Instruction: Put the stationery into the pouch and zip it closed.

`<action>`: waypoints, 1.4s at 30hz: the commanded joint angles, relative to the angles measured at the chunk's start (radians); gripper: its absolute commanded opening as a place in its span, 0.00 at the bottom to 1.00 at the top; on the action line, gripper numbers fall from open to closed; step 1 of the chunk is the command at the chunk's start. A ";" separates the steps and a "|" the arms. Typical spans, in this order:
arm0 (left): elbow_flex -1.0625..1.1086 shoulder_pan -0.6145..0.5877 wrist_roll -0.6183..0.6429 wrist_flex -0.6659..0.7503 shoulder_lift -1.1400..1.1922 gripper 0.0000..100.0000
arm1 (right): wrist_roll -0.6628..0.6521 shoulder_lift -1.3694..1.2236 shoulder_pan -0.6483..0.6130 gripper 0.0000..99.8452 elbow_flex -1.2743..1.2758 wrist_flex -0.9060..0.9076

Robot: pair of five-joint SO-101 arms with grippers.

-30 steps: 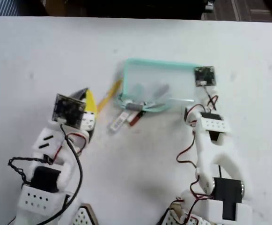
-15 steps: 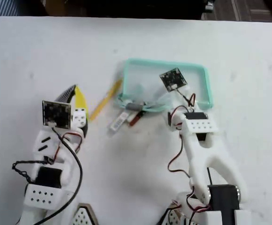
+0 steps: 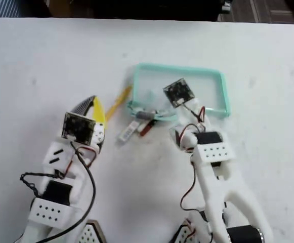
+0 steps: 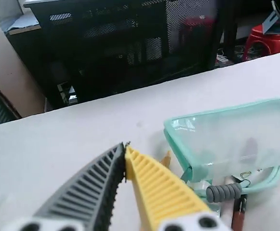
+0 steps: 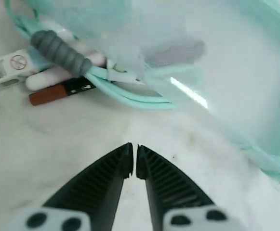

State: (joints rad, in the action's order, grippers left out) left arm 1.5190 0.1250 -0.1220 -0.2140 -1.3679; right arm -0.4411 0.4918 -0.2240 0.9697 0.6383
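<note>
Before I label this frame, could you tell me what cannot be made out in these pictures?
High view: the right arm's wrist camera covers part of the pouch.
Left wrist view: the left gripper hides most of the pencil.
Right wrist view: the pouch wall blurs a grey shape inside; the edge cuts off one end of the pouch.

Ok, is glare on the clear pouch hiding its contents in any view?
Right wrist view: a bright glare streak crosses the clear teal-edged plastic pouch, beside a visible grey item inside. Left wrist view: small highlights near its corner. High view: no streak, but an arm's camera board covers part of it.
</note>
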 commanded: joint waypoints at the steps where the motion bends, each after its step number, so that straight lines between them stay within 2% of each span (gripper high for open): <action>1: -0.011 0.024 -0.020 0.026 -0.015 0.02 | -0.061 0.045 -0.067 0.08 -0.005 0.036; 7: -0.014 -0.045 -0.014 0.040 -0.015 0.02 | -0.178 0.051 -0.177 0.20 -0.006 0.107; 12: -0.008 -0.147 0.066 0.089 -0.015 0.02 | -0.209 0.051 -0.229 0.16 -0.009 0.104; 15: -0.008 -0.176 0.069 0.091 -0.013 0.02 | -0.210 0.044 -0.236 0.15 -0.028 0.101; 21: 0.005 -0.170 0.078 0.091 -0.015 0.02 | -0.210 0.041 -0.254 0.20 -0.043 0.117; 27: 0.017 -0.108 0.072 0.086 -0.015 0.02 | -0.305 0.041 -0.409 0.20 -0.052 0.182; 32: 0.026 -0.105 0.071 0.091 -0.016 0.02 | -0.302 -0.016 -0.349 0.20 -0.144 0.156; 42: 0.046 -0.053 0.063 0.091 -0.015 0.02 | -0.304 -0.475 -0.312 0.20 -0.483 0.163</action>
State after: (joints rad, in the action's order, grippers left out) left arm 1.5589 0.0330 -0.0545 -0.1527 -1.3679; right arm -0.7311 0.0898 -0.5478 0.5923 0.8117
